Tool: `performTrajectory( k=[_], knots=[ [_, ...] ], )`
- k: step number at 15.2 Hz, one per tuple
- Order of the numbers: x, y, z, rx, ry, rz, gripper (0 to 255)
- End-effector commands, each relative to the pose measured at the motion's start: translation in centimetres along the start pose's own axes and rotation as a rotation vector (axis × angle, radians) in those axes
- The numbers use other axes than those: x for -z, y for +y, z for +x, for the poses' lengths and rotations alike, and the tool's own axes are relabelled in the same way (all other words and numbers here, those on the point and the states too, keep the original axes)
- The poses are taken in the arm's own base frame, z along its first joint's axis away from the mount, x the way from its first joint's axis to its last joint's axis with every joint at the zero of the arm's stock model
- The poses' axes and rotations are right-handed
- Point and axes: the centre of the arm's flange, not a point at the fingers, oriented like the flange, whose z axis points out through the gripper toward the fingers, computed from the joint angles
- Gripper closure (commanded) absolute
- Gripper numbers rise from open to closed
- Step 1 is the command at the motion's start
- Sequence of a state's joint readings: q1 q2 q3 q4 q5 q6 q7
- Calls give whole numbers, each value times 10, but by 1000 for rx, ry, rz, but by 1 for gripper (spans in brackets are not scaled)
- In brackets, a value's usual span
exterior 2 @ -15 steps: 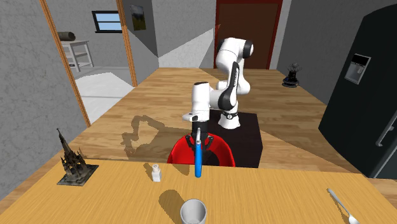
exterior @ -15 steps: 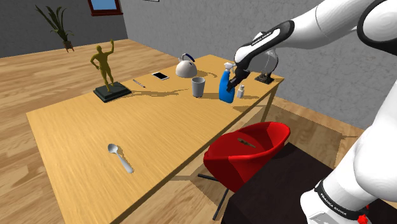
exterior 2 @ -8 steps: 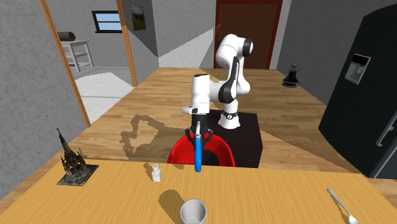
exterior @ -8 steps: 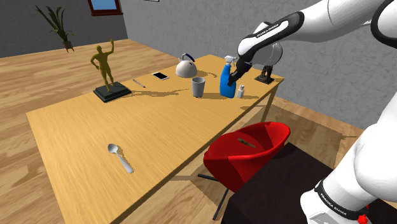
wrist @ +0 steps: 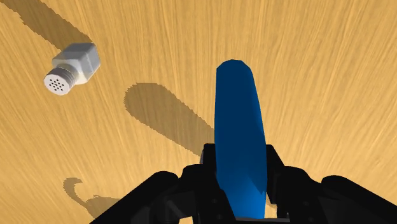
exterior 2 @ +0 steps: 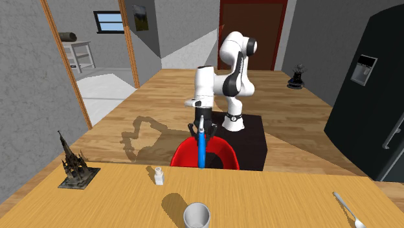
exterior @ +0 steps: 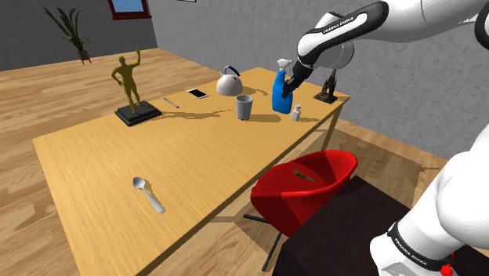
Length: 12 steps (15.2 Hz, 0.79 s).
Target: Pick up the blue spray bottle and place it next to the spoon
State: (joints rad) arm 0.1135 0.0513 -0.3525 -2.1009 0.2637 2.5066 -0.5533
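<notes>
The blue spray bottle (exterior: pixel 281 92) with a pale nozzle hangs upright above the far end of the wooden table (exterior: pixel 180 161), clasped by my black gripper (exterior: pixel 291 85). In the second exterior view the blue spray bottle (exterior 2: pixel 202 148) hangs below the gripper (exterior 2: pixel 200 130), clear of the tabletop. In the wrist view the blue bottle (wrist: pixel 239 127) sits between the fingers (wrist: pixel 207 162), its shadow on the wood below. The grey spoon (exterior: pixel 148 194) lies near the table's front end in the shoulder view, far from the bottle; the spoon (exterior 2: pixel 348 209) reaches in at the second exterior view's lower right.
A small white shaker (exterior: pixel 296 114) stands to the side of the bottle; the shaker (wrist: pixel 72 68) lies off beside the gripper. A grey cup (exterior: pixel 244 107), a kettle (exterior: pixel 229 81), a phone (exterior: pixel 197 93), a pen (exterior: pixel 171 102) and a gold statue (exterior: pixel 130 86) stand on the table. A red chair (exterior: pixel 306 187) sits alongside.
The gripper has risen with the blue spray bottle, lifting it off the table and straightening it.
</notes>
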Motion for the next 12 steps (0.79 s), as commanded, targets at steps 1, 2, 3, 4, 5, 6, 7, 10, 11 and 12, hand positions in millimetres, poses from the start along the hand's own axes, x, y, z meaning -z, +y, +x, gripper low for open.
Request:
performTrajectory(
  k=[1, 2, 3, 4, 5, 6, 7, 10, 11, 12],
  knots=[
    [10, 0, 4, 0, 0, 0, 255],
    [15, 0, 6, 0, 0, 0, 255],
    [19, 0, 8, 0, 0, 0, 255],
    [24, 0, 10, 0, 0, 0, 255],
    [29, 0, 12, 0, 0, 0, 255],
    [34, 0, 14, 0, 0, 0, 255],
    [39, 0, 16, 0, 0, 0, 255],
    [54, 0, 22, 0, 0, 0, 255],
    [58, 0, 24, 0, 0, 0, 255],
    [63, 1, 26, 0, 0, 0, 255]
  ],
)
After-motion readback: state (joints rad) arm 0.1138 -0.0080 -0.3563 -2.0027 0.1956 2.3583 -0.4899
